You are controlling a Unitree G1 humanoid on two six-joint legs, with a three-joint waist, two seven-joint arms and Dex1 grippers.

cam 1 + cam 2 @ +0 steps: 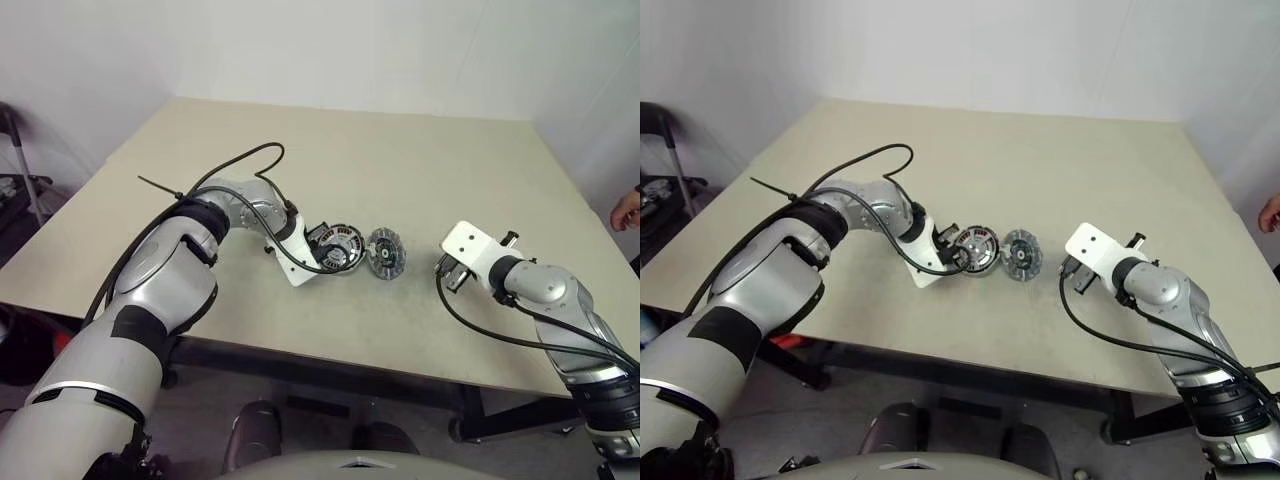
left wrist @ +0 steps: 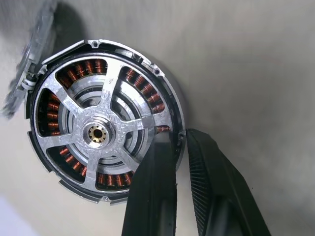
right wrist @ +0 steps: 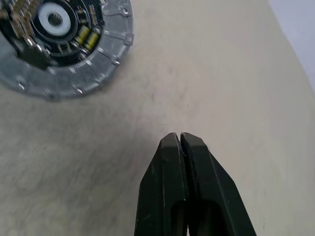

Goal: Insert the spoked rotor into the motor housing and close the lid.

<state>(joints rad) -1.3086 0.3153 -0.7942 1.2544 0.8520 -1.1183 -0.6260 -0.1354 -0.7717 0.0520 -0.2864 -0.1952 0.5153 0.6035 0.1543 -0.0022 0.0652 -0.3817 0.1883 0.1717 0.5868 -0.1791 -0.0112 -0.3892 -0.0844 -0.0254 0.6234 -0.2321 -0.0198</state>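
left claw (image 2: 179,142) pinches the motor housing (image 2: 101,132) rim on the tabletop (image 1: 400,180) — a thin grip could slip. lid (image 3: 64,44) just beside; right claw (image 3: 179,140) closed, empty.

Beige table (image 1: 400,170) with a matte top, set against a white wall (image 1: 350,45). A person's hand (image 1: 627,210) at its far right edge. Dark chair (image 1: 20,180) left of table.
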